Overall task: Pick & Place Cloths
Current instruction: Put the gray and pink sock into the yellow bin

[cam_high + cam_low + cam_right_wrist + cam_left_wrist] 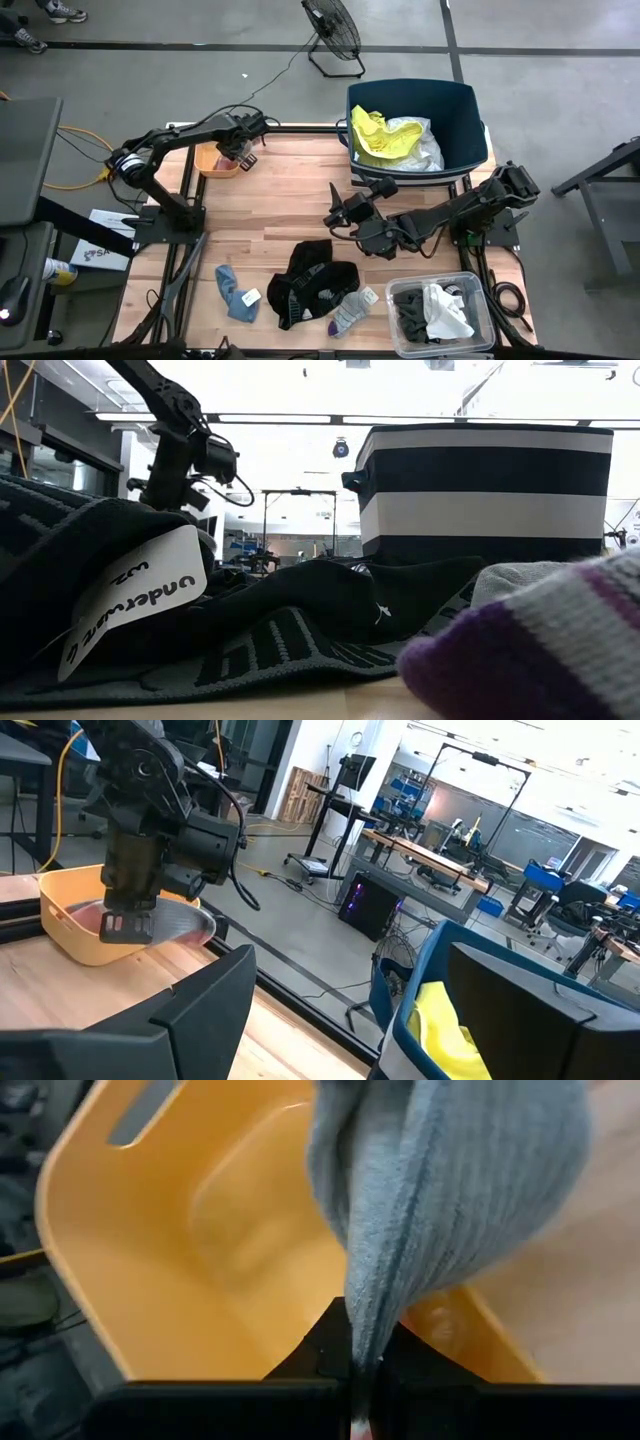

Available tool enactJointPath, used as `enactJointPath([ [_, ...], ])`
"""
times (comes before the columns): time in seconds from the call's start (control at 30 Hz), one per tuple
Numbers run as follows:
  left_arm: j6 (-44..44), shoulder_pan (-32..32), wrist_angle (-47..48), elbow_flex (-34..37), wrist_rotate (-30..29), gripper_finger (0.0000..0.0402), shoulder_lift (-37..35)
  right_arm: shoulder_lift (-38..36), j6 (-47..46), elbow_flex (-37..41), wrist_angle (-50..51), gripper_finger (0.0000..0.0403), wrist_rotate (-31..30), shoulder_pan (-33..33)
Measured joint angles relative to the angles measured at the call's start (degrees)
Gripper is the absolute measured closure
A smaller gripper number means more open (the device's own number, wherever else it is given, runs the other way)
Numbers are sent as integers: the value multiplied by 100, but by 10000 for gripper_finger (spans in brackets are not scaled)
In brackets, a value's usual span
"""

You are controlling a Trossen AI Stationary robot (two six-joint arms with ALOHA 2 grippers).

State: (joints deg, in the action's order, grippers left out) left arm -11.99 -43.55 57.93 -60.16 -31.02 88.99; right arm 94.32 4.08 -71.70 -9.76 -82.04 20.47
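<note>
floor: grey concrete | standing fan | ceiling lights

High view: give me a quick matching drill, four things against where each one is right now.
Things:
1. neon yellow garment
2. grey sock
3. white cloth
4. right pincer

Places:
A. in the clear bin at the near right corner
B. clamped in the left pincer over the orange tray
C. open above the bare wood at mid-table
D. in the navy tub

Pairs: 1-D, 2-B, 3-A, 4-C
</note>
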Motion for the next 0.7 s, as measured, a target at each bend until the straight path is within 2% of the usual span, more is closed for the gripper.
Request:
enactJointPath([
  [0.37,-606,-15,109,0,-715,400,0,0,0,0,-2,82,-2,0],
  [0.57,-1073,-412,402,0,-1037,400,0,2,0,0,-2,82,-4,0],
  [0.7,-1202,-644,336,2,-1048,400,0,2,0,-2,5,82,-21,4],
])
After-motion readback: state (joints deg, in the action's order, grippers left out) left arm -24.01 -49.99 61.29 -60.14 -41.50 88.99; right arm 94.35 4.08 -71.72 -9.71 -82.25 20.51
